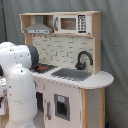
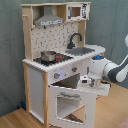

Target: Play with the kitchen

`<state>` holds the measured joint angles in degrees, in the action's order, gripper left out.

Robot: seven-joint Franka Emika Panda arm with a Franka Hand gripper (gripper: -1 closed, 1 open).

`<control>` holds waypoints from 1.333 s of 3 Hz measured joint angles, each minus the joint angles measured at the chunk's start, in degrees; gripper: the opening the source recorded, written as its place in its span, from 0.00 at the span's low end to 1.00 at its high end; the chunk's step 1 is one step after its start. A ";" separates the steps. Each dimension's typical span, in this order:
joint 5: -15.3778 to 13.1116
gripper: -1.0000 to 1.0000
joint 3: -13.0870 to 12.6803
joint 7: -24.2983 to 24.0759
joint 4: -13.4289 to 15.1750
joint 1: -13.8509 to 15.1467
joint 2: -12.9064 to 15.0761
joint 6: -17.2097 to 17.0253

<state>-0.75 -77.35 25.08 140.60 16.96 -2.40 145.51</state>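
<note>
The kitchen (image 2: 37, 82) is a white and light-wood toy unit seen in both exterior views. In the second exterior view its oven door (image 2: 70, 104) hangs partly open, tilted outward. My gripper (image 2: 86, 80) comes in from the second exterior view's right and sits just above the door's top edge, below the knobs (image 2: 74, 69). A small pot (image 2: 48, 56) stands on the black stovetop (image 2: 60, 59). In the first exterior view the kitchen (image 1: 75, 82) shows its sink (image 1: 72, 74), black faucet (image 1: 82, 60), hood (image 1: 39, 27) and microwave (image 1: 70, 23); my arm's white body (image 1: 17, 80) hides the gripper.
A grey curtain (image 2: 107, 25) hangs behind the kitchen. The floor (image 2: 20, 119) is wood. The open oven door juts into the space in front of the unit. In the first exterior view a rounded counter end (image 1: 102, 79) sticks out at the first exterior view's right.
</note>
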 joint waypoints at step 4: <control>-0.24 0.00 -8.86 -21.59 -2.14 -0.14 -1.02 -0.50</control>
<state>-1.00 -86.21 3.49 138.46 16.82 -3.41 145.01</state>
